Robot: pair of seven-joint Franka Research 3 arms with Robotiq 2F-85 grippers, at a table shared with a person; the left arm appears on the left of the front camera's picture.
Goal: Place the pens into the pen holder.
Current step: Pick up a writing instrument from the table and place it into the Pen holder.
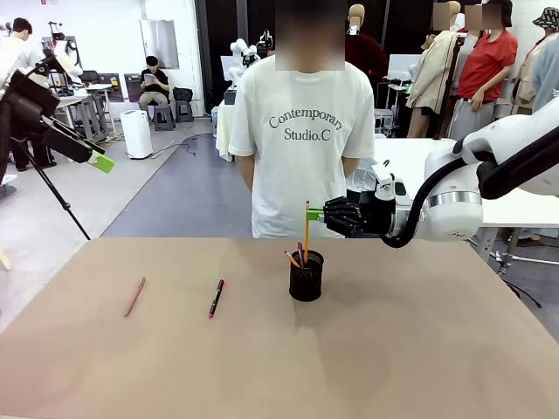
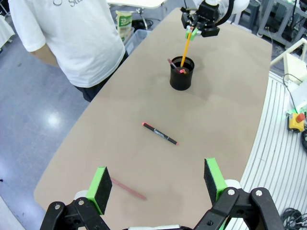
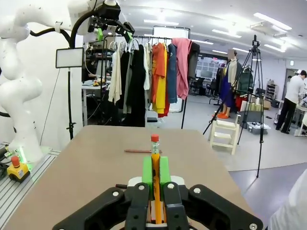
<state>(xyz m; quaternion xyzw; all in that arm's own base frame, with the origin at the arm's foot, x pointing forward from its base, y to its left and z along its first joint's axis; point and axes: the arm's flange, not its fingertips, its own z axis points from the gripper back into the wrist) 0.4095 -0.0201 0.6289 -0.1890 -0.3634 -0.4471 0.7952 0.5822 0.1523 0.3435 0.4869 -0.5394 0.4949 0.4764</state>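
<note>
Over the brown table, the right gripper is pinching a seemingly light, stiff orange-yellow pencil by its upper end above the pen holder, while the left gripper is gaping empty.

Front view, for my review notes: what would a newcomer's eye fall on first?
The right gripper, shut on an upright orange-yellow pencil whose lower end dips into the black mesh pen holder. Left of it, a black pen and a reddish-brown pencil lie flat on the table. A person in a white T-shirt stands just behind.
</note>
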